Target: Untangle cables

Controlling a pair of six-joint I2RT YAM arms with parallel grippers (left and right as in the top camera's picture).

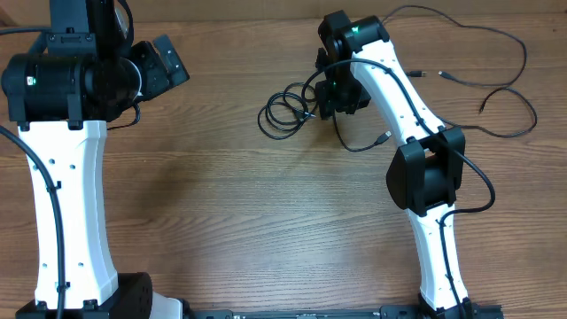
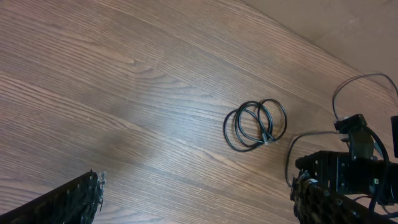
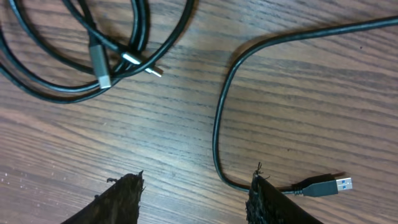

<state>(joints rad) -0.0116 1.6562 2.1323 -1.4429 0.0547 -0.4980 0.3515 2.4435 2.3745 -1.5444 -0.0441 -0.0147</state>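
Right fingers (image 3: pixel 124 199), rough and black, stand apart over a thin glossy cable (image 3: pixel 216 124); left fingers (image 2: pixel 68 202) gape wide.

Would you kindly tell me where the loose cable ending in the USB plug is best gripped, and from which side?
Take the USB cable on its bare bend, short of the plug. It lies flat on the table, clear of the coiled bundle, so I would come straight down from above, straddling the cord.

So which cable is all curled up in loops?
The coiled cable bundle left of the right gripper: it is wound into round loops. The USB cable and the long cables beyond lie as loose strands.
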